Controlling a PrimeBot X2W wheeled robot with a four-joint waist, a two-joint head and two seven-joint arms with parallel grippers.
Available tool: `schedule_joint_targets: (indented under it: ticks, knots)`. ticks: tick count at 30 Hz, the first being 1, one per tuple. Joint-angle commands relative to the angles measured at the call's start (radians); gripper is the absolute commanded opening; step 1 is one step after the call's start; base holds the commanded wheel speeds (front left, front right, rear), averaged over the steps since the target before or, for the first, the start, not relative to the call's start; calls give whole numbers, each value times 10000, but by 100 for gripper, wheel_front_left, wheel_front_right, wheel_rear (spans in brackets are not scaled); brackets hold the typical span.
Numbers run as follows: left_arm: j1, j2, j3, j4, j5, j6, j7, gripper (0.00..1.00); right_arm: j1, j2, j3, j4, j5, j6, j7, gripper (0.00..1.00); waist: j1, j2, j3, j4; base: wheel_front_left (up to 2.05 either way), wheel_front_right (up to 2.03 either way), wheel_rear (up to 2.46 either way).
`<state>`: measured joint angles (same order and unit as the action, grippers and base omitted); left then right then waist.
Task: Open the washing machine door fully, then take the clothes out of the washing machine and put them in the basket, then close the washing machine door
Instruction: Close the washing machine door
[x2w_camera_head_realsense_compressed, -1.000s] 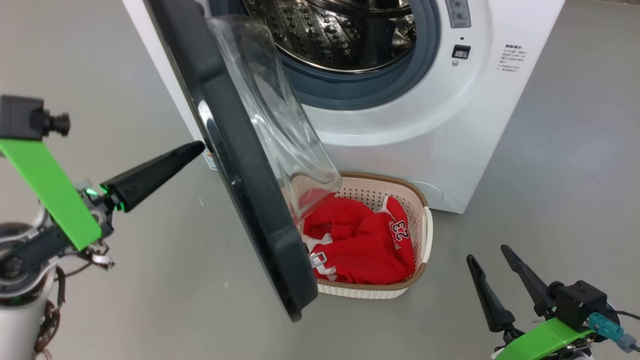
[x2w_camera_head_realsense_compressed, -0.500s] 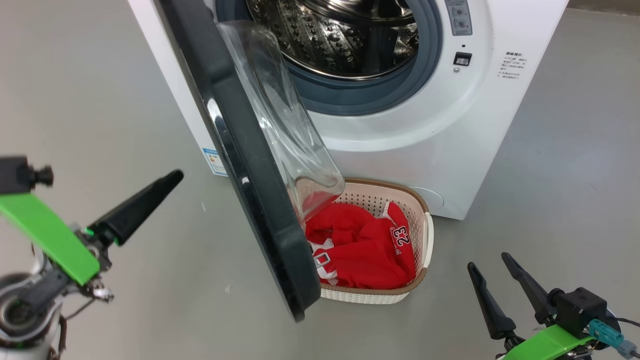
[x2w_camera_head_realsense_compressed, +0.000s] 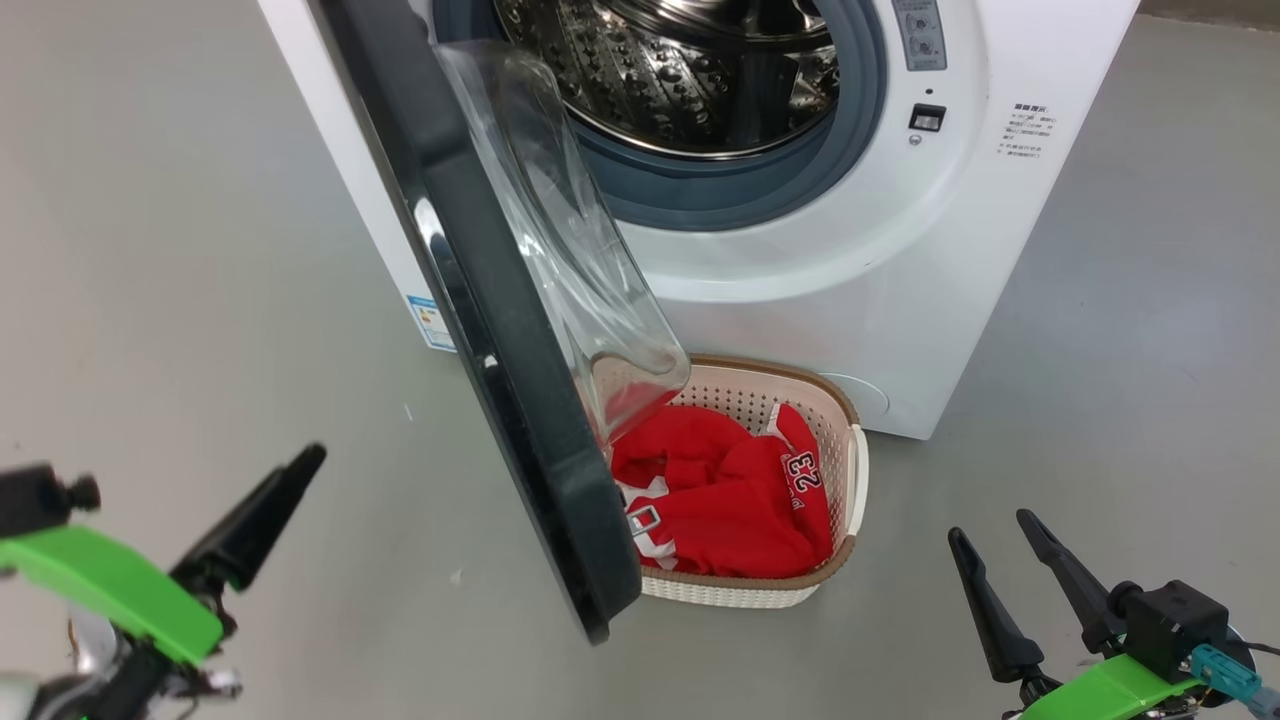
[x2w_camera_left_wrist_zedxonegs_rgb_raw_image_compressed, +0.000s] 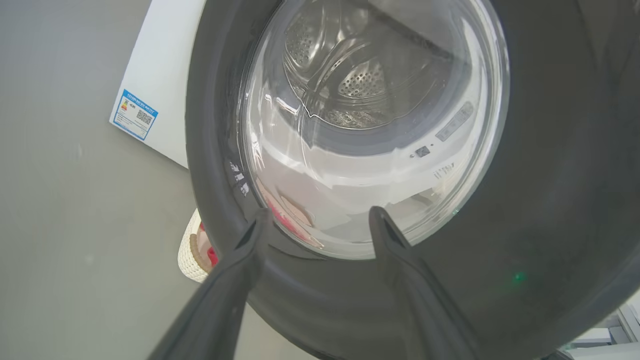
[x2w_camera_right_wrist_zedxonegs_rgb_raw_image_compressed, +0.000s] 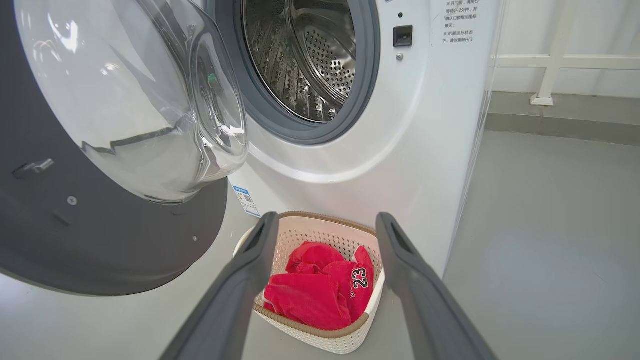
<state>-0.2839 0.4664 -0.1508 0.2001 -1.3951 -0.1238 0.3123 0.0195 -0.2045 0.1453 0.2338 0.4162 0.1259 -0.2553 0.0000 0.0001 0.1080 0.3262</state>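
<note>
Since the clothes (jersey 23 uppermost) lie in the basket, ahead of the right pincer, and the drum looks bare, closing the washing machine door is the step in hand. Door half-swung, edge toward the robot. Its glass bulge faces the right pincer's side and its black outer face the left pincer, not touching. Both pincers spread, empty. Next, likely: left draws back down and away from that face.

Right gripper: tapered black fingers, green bracket, teal plug.
</note>
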Motion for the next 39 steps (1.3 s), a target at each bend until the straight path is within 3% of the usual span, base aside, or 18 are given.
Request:
schedule_joint_targets:
  ticks: [1,19,25,27,30,33,39]
  knots:
    - [-80,474,369,-114,-37,-69,-200,100,20,-137,166,-266,-104,48,-65,100,0,-1,-1,6,0,0,0]
    - [1043,464,-1256,1237,1017,-69,-4747,100,-29,-145,167,-261,-84,48,-65,100,0,-1,101,-93,0,0,0]
    - [1058,379,-1769,1668,1729,-69,-5621,100,-58,-162,158,-268,-90,48,-65,100,0,-1,131,-136,0,0,0]
    - [1066,314,-1746,1892,2392,-69,-5712,100,-65,-159,146,-274,-92,48,-65,100,0,-1,137,-154,0,0,0]
    - [1068,-228,-661,1945,3638,-69,-5733,100,-65,-146,116,-286,-90,48,-65,100,0,-1,135,-167,0,0,0]
    - [1371,-1016,483,1668,5323,-17,-5736,100,-88,-137,120,-293,-82,48,-65,100,0,-1,163,-205,0,0,0]
    - [2042,-2483,1641,894,8416,-16,-5738,100,-159,-133,74,-293,-93,48,-65,100,0,-1,254,-241,0,0,0]
